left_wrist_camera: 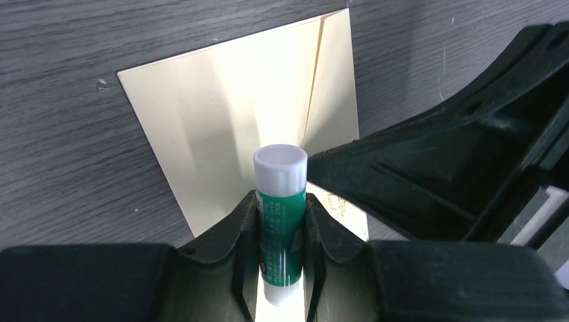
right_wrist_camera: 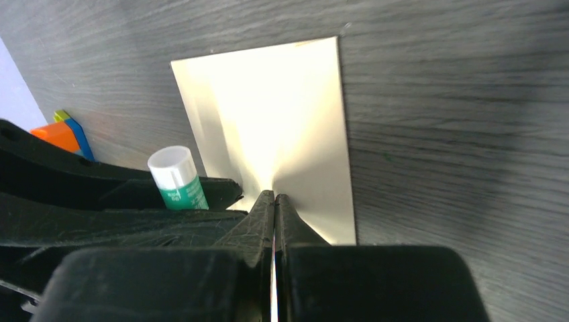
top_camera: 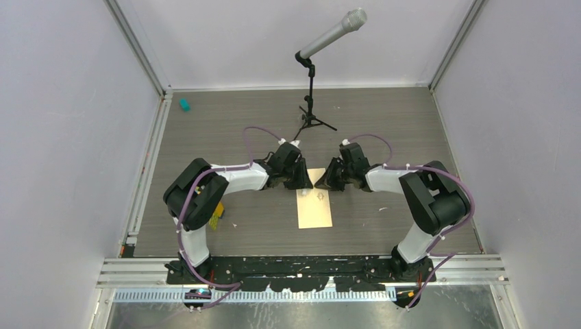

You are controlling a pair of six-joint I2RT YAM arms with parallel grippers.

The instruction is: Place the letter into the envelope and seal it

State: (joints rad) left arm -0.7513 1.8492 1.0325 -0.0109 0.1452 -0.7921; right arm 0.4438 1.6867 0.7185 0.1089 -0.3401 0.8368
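The long tan paper envelope (top_camera: 315, 209) lies flat on the grey wooden table (top_camera: 411, 123), its long side pointing away from the arms. Both grippers meet at its far end. The left gripper (left_wrist_camera: 280, 211) squeezes a green glue stick (left_wrist_camera: 280, 168), and the right gripper (right_wrist_camera: 275, 199) has its fingers pressed together. I cannot see the letter.

Light: bright and even from above, the counter (top_camera: 384, 137) evenly lit, soft shadows under both arms.
Glare: envelope (left_wrist_camera: 221, 121) blowing out near white in both wrist views, streaks fanning up the sheet.
Focus: left claw (left_wrist_camera: 280, 221) a dark blur up close, glue stick (left_wrist_camera: 280, 168) crisp.
Edges: walls splay outward in the top view.
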